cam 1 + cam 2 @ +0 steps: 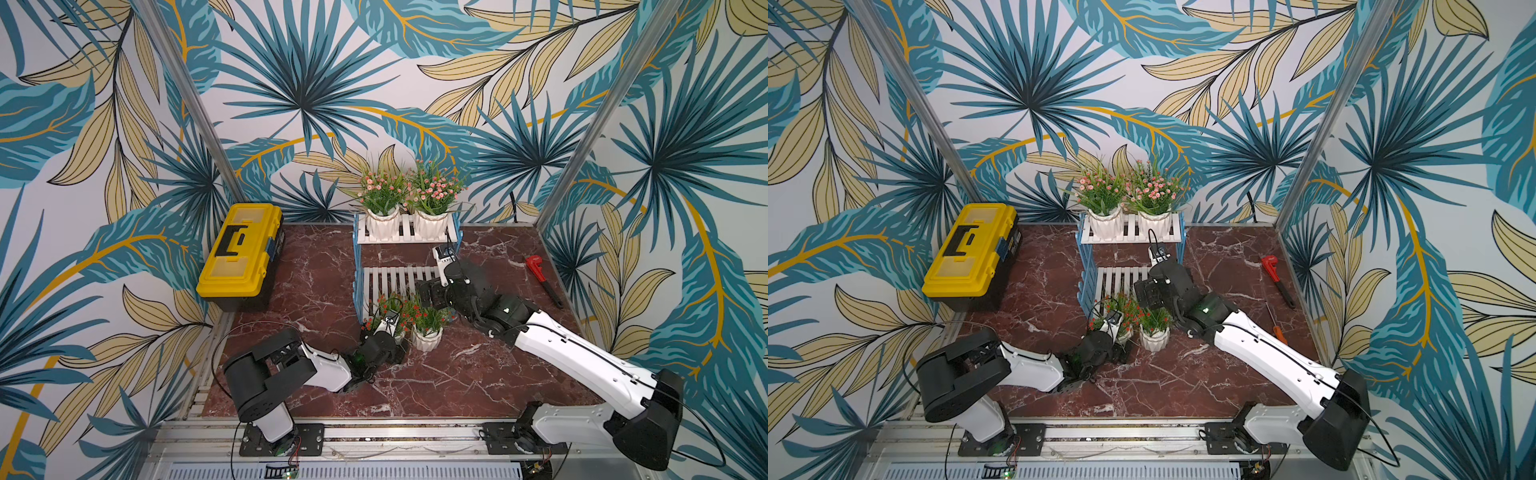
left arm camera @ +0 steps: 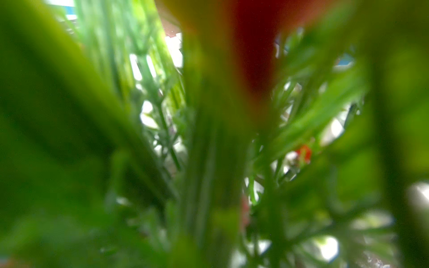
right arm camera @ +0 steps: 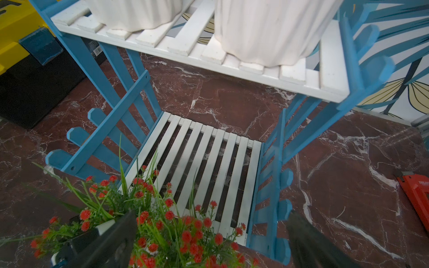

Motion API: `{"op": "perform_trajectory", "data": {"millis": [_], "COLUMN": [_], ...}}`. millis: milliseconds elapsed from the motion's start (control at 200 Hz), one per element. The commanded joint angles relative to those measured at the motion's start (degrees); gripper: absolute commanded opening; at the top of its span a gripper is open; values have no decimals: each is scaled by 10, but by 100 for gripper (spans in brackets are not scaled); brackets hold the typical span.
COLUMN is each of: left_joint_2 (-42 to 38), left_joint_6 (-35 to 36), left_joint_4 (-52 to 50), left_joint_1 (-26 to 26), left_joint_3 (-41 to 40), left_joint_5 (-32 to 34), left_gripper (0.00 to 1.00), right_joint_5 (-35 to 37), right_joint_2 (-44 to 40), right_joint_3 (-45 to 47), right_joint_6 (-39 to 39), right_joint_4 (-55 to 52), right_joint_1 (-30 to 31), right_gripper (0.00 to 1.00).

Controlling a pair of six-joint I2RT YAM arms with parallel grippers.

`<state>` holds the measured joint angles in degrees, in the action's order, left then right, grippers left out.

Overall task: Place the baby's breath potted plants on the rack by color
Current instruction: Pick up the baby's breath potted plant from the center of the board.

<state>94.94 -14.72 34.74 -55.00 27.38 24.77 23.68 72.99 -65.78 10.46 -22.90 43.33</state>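
Observation:
The rack (image 1: 400, 240) stands at the back middle of the table. Its upper board holds two pink baby's breath potted plants (image 1: 380, 192) (image 1: 434, 189) side by side; their white pots (image 3: 267, 32) show in the right wrist view. The lower board (image 3: 199, 162) is bare. Two red plants stand on the table in front of it (image 1: 428, 337) (image 1: 384, 308). My left gripper (image 1: 398, 337) is buried in the left red plant, whose foliage (image 2: 209, 139) fills the left wrist view and hides the jaws. My right gripper (image 3: 211, 241) hangs open over the right red plant (image 3: 185, 234).
A yellow toolbox (image 1: 241, 253) sits at the back left. A red pipe wrench (image 1: 542, 278) lies at the right edge, and an orange-handled screwdriver (image 1: 1277, 326) lies beside my right arm. Blue picket side frames (image 3: 274, 185) flank the lower board.

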Motion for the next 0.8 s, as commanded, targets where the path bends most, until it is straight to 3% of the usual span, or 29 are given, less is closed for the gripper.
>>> {"op": "perform_trajectory", "data": {"millis": [0,411,796], "left_joint_2": [14,-13,-105], "left_joint_6": [17,14,6], "left_joint_4": [30,30,27], "left_joint_1": [4,4,4], "left_joint_3": [6,-18,-47], "left_joint_5": [-6,-48,-28], "left_gripper": [93,55,52], "right_joint_5": [12,15,17], "right_joint_2": [7,10,10], "right_joint_3": [0,6,3], "right_joint_6": [-10,-3,-2], "right_joint_4": [-15,-13,-12], "right_joint_1": [2,2,2], "right_gripper": [100,99,99]}}
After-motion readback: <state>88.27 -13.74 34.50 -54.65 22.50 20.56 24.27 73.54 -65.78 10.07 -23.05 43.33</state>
